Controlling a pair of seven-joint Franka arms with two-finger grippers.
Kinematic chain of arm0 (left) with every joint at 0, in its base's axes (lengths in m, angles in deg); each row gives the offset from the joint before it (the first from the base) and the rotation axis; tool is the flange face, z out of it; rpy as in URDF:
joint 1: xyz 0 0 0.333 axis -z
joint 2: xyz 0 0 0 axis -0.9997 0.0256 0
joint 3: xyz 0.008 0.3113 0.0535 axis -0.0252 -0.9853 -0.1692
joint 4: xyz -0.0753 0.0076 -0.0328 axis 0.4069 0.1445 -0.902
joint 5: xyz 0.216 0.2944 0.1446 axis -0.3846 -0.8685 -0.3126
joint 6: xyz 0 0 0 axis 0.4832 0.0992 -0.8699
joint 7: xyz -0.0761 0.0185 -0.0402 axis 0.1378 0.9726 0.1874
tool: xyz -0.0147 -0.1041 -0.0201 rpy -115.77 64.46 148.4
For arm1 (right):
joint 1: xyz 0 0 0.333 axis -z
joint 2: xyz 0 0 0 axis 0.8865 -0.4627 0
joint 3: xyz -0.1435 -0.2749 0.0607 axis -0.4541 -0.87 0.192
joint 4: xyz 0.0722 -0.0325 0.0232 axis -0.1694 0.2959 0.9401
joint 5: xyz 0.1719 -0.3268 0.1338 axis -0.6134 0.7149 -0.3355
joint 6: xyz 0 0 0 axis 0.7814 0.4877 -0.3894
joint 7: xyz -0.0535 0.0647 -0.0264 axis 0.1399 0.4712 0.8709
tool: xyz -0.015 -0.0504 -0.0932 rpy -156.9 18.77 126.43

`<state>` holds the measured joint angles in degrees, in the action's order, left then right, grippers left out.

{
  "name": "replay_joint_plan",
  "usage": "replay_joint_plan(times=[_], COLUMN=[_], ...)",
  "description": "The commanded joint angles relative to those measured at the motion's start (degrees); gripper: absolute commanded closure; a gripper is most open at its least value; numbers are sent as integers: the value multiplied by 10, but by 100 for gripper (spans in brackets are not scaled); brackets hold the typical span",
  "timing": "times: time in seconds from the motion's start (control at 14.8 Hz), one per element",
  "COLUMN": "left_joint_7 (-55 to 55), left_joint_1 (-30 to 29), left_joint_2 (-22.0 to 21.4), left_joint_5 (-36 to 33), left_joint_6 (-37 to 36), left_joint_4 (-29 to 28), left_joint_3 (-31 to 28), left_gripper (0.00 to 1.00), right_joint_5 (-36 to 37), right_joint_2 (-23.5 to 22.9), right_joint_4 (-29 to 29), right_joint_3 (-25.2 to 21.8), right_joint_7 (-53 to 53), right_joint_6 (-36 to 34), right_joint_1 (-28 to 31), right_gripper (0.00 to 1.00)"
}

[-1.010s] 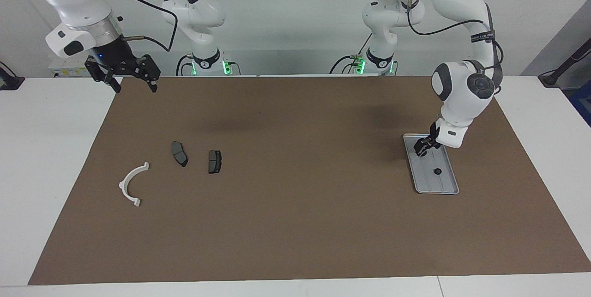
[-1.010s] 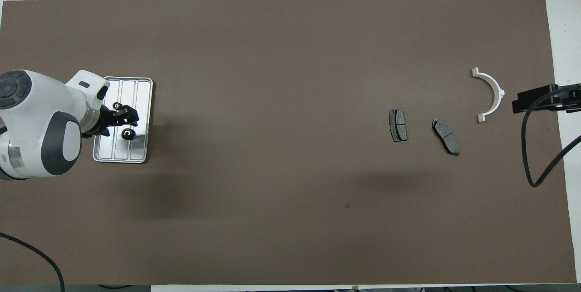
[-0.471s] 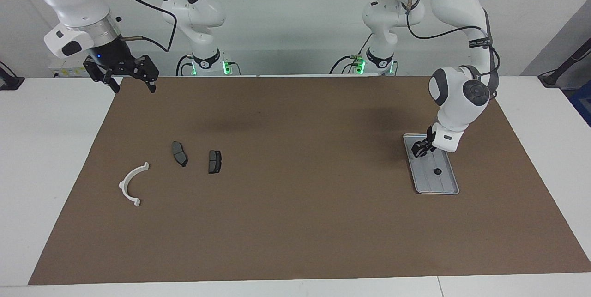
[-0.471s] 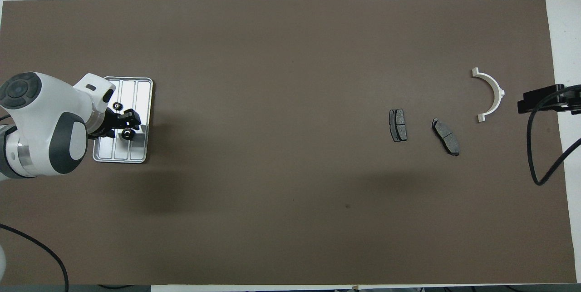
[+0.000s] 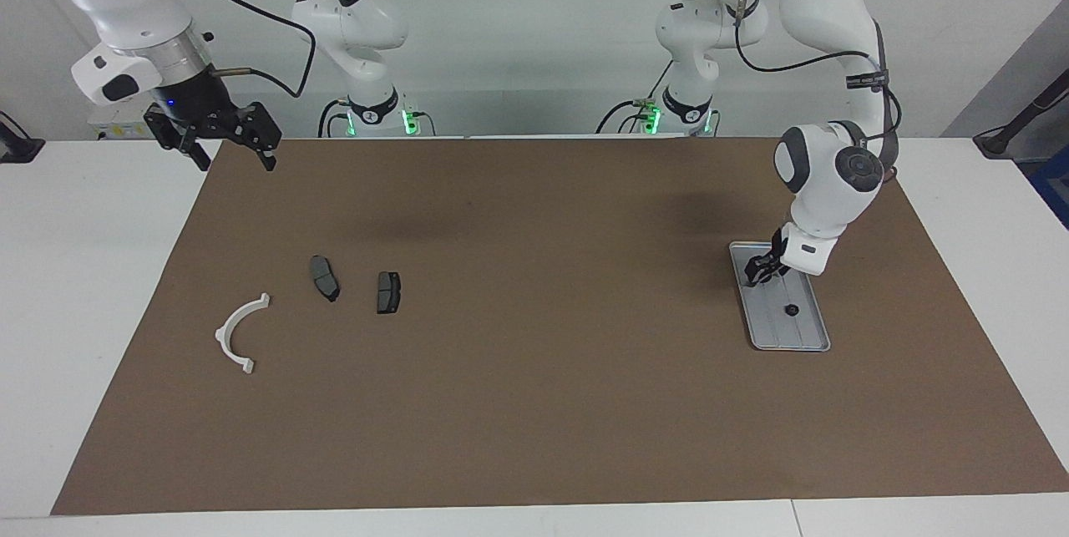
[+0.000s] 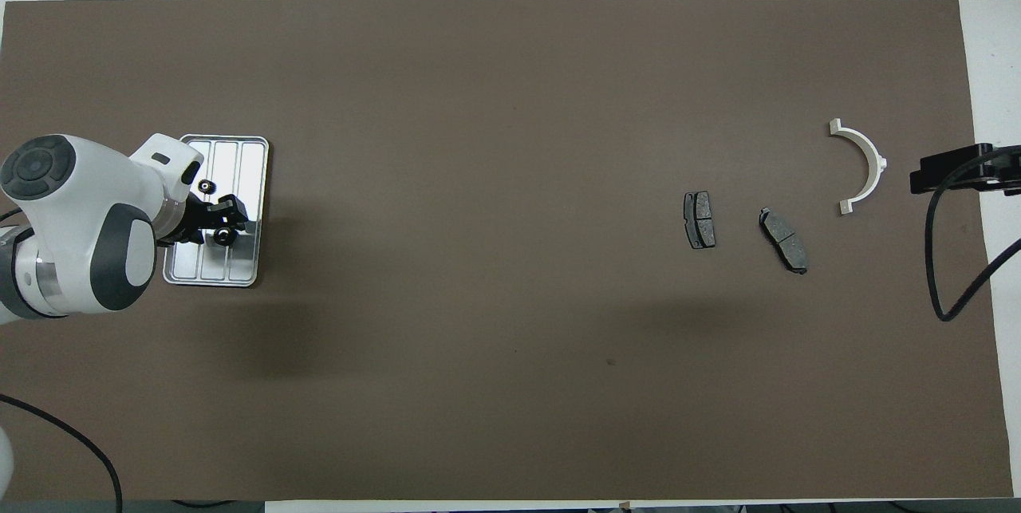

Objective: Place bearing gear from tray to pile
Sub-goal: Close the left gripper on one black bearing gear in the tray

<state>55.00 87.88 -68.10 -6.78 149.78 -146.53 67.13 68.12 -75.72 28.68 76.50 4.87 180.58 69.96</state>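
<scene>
Bearing gear [image 5: 789,309]: small, dark, round, on ridged silver tray [image 5: 803,339] | left end effector [image 5: 760,271]: grip unclear

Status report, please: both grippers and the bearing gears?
Left gripper low over tray, at one gear. Second gear farther along tray. Right gripper open, waiting over mat edge. Nothing between tray and pile.

The tray [image 5: 802,336] was shiny ribbed metal, the gear [image 5: 790,309] looked dark and dull, the bracket [image 5: 238,332] was smooth white plastic, the pads [image 5: 324,277] were matt grey, and the mat [image 5: 543,403] was matt brown paper.
</scene>
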Motion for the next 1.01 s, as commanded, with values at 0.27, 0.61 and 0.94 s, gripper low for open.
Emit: replay_joint_plan(times=[0.27,0.61,0.94], left_joint_7=[-1,7,125], left_joint_1=[-3,3,48], left_joint_2=[-6,-10,-4], left_joint_5=[-13,-11,8], left_joint_6=[3,-50,-111], left_joint_4=[-12,28,109], left_joint_3=[0,1,2], left_gripper=[93,100,100], right_joint_5=[-10,-9,-9], right_joint_2=[2,1,3], right_joint_4=[10,10,16], right_joint_3=[6,6,6], right_joint_7=[-4,-4,-3], right_joint_6=[24,27,28], right_joint_1=[9,9,9], right_gripper=[0,0,0])
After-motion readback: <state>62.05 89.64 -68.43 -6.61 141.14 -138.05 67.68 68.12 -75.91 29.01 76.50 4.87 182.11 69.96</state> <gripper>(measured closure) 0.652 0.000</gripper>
